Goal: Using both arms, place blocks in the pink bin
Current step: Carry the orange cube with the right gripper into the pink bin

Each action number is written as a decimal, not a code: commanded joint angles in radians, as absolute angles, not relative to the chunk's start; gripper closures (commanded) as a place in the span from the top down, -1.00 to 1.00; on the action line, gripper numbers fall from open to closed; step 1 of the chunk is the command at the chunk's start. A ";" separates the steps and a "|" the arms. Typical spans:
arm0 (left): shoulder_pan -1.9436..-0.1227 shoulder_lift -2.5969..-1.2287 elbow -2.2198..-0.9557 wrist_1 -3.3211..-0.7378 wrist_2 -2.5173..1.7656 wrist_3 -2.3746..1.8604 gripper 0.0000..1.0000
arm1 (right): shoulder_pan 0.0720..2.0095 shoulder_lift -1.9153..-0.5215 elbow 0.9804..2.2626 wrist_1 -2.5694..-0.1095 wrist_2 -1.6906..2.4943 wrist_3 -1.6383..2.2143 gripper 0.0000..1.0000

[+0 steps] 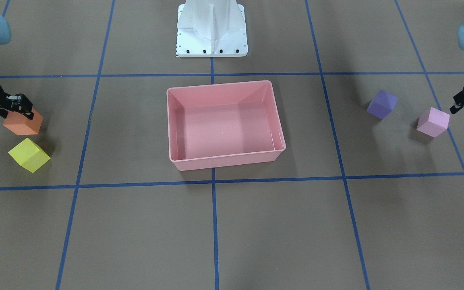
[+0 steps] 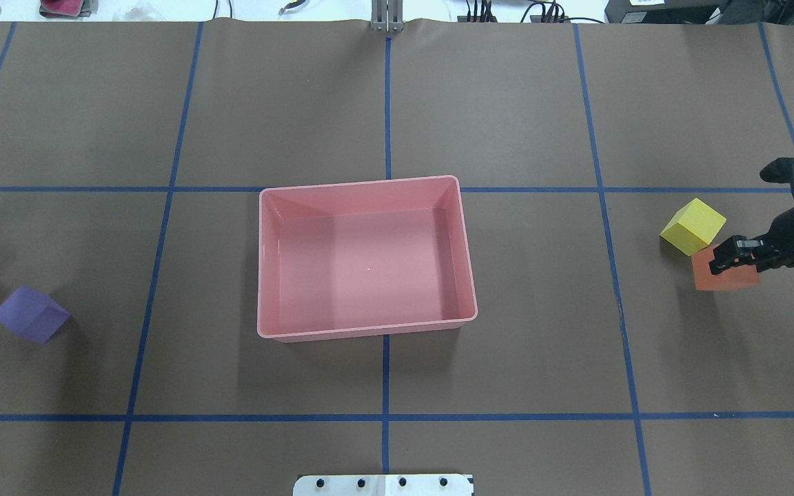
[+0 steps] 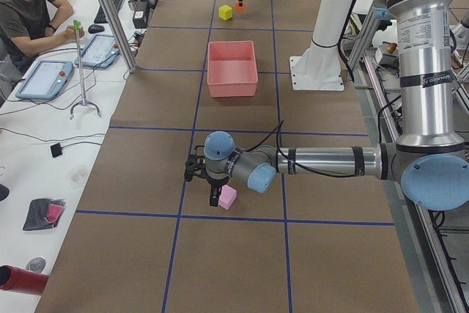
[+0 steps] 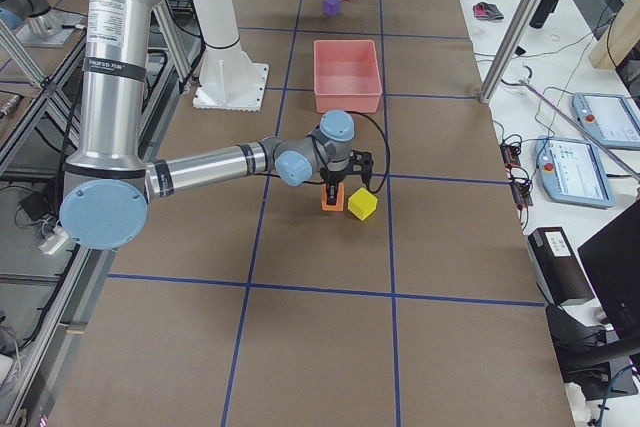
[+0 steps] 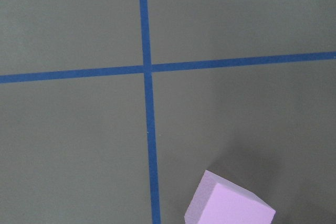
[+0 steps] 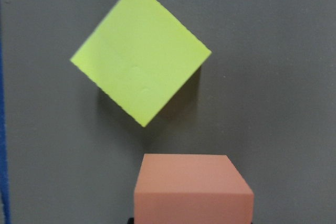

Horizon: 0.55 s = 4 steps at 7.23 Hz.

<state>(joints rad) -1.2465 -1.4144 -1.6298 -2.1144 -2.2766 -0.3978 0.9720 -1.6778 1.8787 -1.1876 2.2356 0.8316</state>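
Observation:
The pink bin (image 1: 224,159) stands empty at the table's middle and also shows in the overhead view (image 2: 369,334). My right gripper (image 2: 731,255) is low over the orange block (image 2: 724,279), fingers closed on it; the block is lifted off the table. The yellow block (image 2: 693,226) lies just beside it. In the right wrist view the orange block (image 6: 193,190) is at the bottom and the yellow block (image 6: 140,53) above it. My left gripper (image 1: 462,100) is open just above the light pink block (image 1: 433,122). The purple block (image 1: 382,104) lies nearby.
The white pedestal base (image 1: 212,32) stands behind the bin on the robot's side. Blue tape lines cross the brown table cover. An operator (image 3: 22,5) sits at a side desk with tablets, off the table.

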 commanded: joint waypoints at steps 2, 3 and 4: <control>-1.160 -1.402 -1.621 -2.177 -2.134 -0.264 1.00 | 0.953 -1.458 1.907 -1.221 2.240 1.101 -1.00; -1.149 -1.402 -1.609 -2.178 -2.149 -0.262 1.00 | 0.913 -1.377 1.923 -1.270 2.238 1.203 -1.00; -1.146 -1.402 -1.600 -2.183 -2.179 -0.262 1.00 | 0.866 -1.288 1.927 -1.332 2.223 1.307 -1.00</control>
